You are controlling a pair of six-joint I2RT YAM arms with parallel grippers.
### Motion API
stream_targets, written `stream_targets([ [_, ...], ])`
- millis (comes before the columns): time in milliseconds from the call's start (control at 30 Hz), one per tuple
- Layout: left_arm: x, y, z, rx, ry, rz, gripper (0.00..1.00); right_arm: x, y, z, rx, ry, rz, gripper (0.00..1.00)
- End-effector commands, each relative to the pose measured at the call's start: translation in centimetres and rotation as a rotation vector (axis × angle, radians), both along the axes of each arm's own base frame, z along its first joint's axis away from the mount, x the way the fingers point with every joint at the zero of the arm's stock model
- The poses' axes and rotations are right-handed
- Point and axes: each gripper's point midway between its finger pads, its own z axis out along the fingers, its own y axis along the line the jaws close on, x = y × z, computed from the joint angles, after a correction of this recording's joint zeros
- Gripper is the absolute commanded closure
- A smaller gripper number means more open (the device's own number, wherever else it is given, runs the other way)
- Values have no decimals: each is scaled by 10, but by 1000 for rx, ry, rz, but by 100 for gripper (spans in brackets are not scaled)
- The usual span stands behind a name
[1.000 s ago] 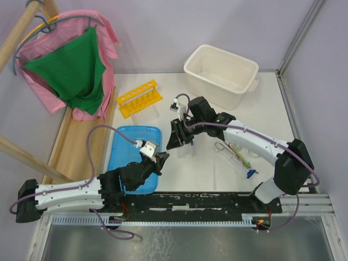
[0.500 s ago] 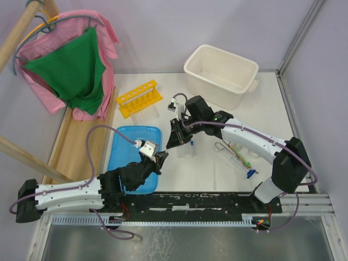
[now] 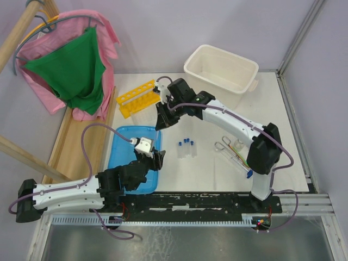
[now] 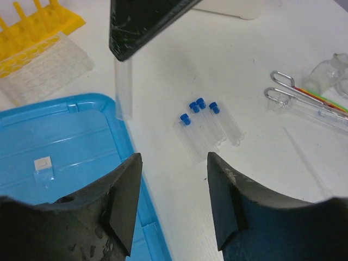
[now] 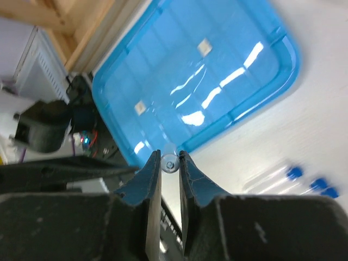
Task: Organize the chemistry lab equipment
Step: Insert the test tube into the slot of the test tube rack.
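White table (image 3: pixel 206 163) seen from above, with two robot arms reaching in from the bottom edge. Near the centre of the top view, the right claw (image 3: pixel 160 120) is clenched on a small clear plastic tube (image 4: pixel 124 89). It holds the tube upright by the upper right corner of a flat blue ribbed plastic lid (image 3: pixel 126 149). The right wrist view shows its two fingers (image 5: pixel 154 179) pinching the tube's end. Lower down, the left claw (image 4: pixel 171 201) hovers at the lid's right edge, released, jaws spread with nothing between them. Four small clear blue-capped tubes (image 3: pixel 187 143) lie side by side on the table just right of centre. A yellow plastic tube rack (image 3: pixel 140 97) stands above the lid, toward the upper left. Metal scissor-handled tongs (image 3: pixel 223 145), small clear glass flasks (image 4: pixel 331 73) and thin blue- and green-tipped rods (image 3: pixel 243 159) lie together at the right. A large white plastic tub (image 3: pixel 220 68) sits at the upper right.
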Motion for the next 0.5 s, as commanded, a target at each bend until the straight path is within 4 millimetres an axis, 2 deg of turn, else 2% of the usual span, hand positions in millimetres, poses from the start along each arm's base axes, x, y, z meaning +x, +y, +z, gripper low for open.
stream_targets([
  [0,10,13,24,-80,11,154,35,41,13,17,-29,-112,-29,99],
  [33,12,17,26,-79,14,185,32,47,14,10,-50,-107,-33,99],
  [100,15,23,29,-86,18,240,27,66,21,22,-46,-150,-47,99],
  [233,27,38,44,-91,21,357,28,114,20,29,-122,-271,-140,99],
  [300,41,48,56,-74,37,408,28,138,15,34,-150,-332,-202,99],
  [367,66,61,69,-63,51,450,29,162,9,40,-143,-379,-261,99],
  [467,98,73,70,-77,117,481,29,193,-1,54,-114,-455,-342,99],
])
